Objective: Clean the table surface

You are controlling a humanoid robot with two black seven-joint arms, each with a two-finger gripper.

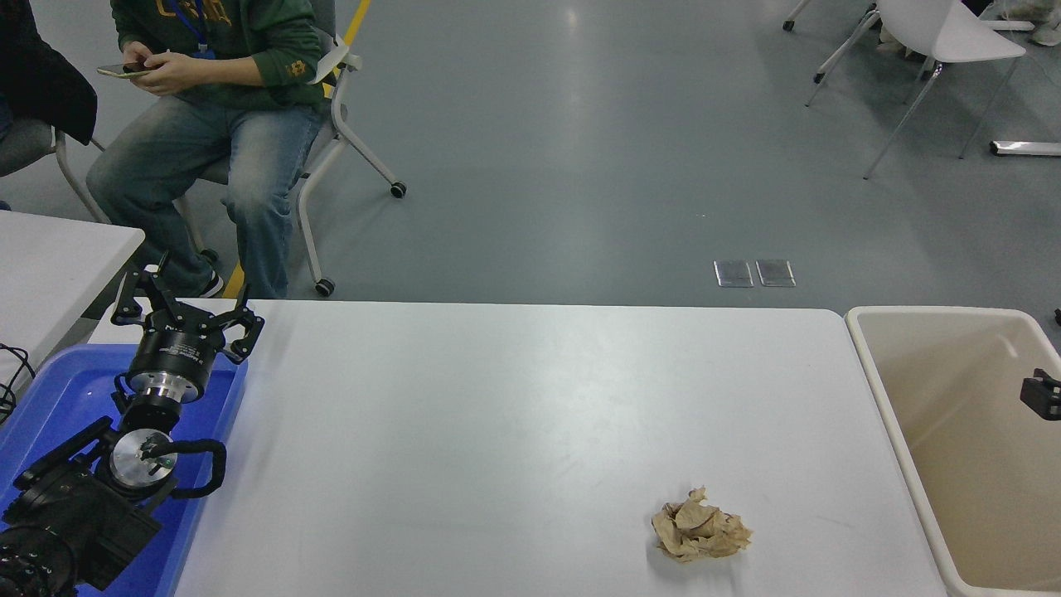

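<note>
white table surface (pixel 514 414): crumpled brown paper (pixel 700 527) near front right; blue tray (pixel 50 390) at left.
</note>
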